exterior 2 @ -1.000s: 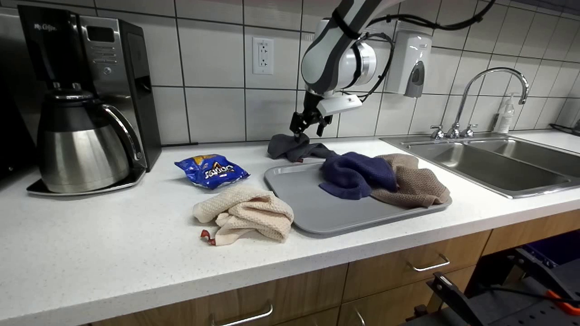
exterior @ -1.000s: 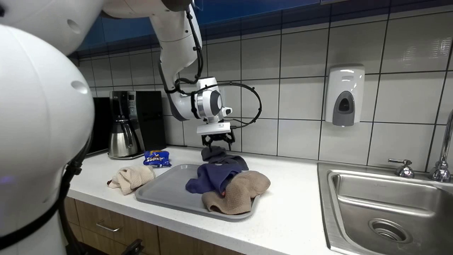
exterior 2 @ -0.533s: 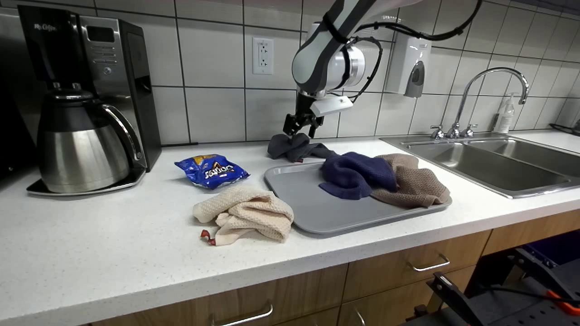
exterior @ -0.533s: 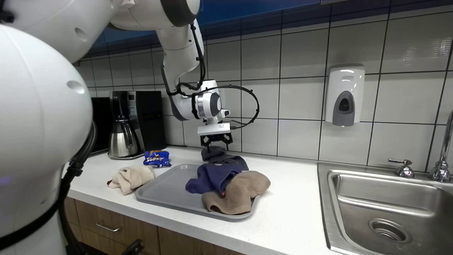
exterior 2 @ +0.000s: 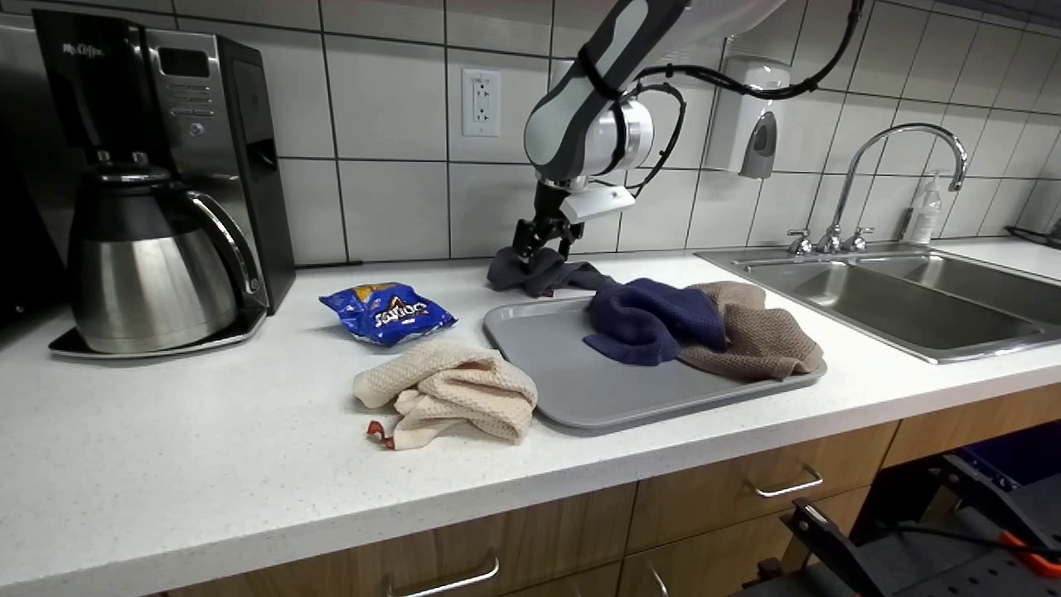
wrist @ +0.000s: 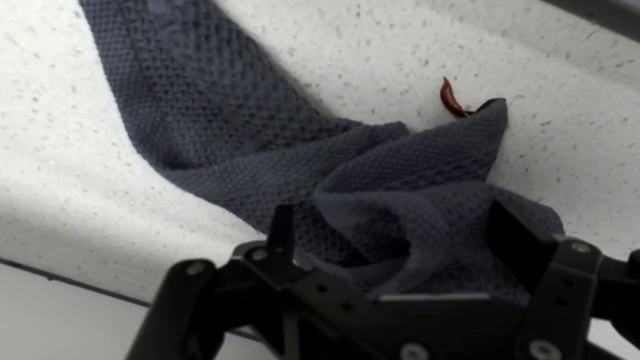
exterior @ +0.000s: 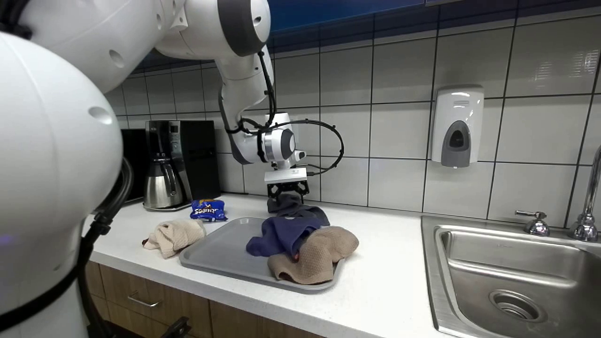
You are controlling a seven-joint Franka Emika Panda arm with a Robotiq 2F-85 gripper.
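Here, the tray [exterior 2: 572, 356] bears two towels [exterior 2: 653, 322], the charcoal towel [wrist: 300, 162] beside it.

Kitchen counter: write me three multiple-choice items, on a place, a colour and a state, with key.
1. The cream cloth lies:
A) in the sink
B) on the counter, beside the tray
C) on the coffee maker

2. The snack packet is mainly:
A) blue
B) green
C) pink

3. The gripper is:
A) shut on the tray
B) shut, empty
C) open at the dark grey cloth

1 B: both exterior views show it outside the tray.
2 A: its wrapper shows blue.
3 C: the wrist view shows jaws apart.
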